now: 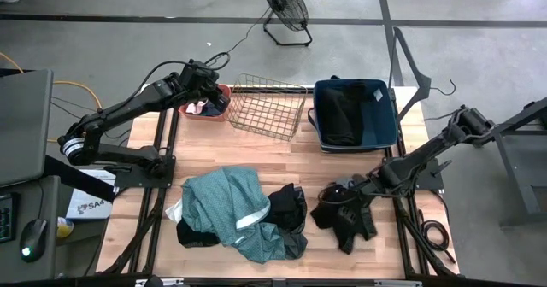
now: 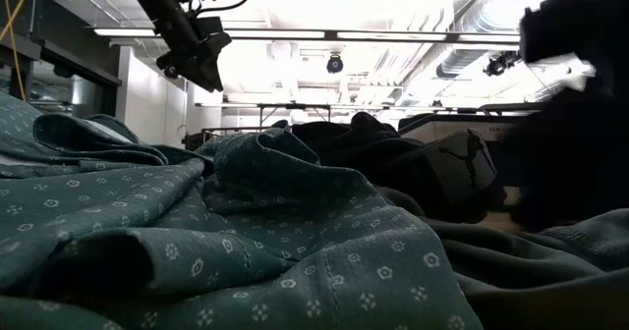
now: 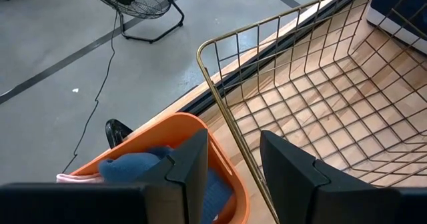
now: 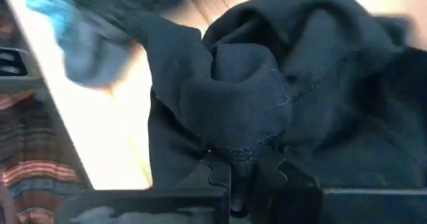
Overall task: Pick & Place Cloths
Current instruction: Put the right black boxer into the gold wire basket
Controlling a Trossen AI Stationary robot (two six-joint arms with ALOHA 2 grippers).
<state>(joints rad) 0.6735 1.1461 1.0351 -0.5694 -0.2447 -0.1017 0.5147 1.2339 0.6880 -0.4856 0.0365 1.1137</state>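
Grey concrete floor all round, black floor fan (image 1: 285,7) standing beyond the far edge of the wooden surface (image 1: 256,155). Along that far edge, three containers in a row: coral tub (image 1: 208,105) on the left, gold wire basket (image 1: 269,106) in the middle, dark blue bin (image 1: 355,114) on the right with a black garment (image 1: 344,116) lying inside. Nearer the front, a big teal patterned cloth (image 1: 224,203) spread in a rumpled heap, overlapping a black cloth (image 1: 288,208) beside it. Further right, apart from that heap, another crumpled black cloth (image 1: 344,212).

Over to the right gripper (image 1: 340,191): down low at that right-hand black cloth, fingers (image 4: 220,174) pinched closed with a fold of dark fabric bunched between them, clearly seen in the right wrist view. Rest of that cloth lying on the surface.

Now the left gripper (image 1: 205,84): up above the coral tub at the far left, holding nothing. Fingers (image 3: 193,161) parted, a clear gap between them in the left wrist view. Below them, a small blue piece (image 3: 140,167) and a sliver of pink fabric (image 3: 77,178) resting in the tub, wire basket just beside.

From table height, teal patterned cloth filling the foreground, dark folds behind, bright ceiling lights overhead.
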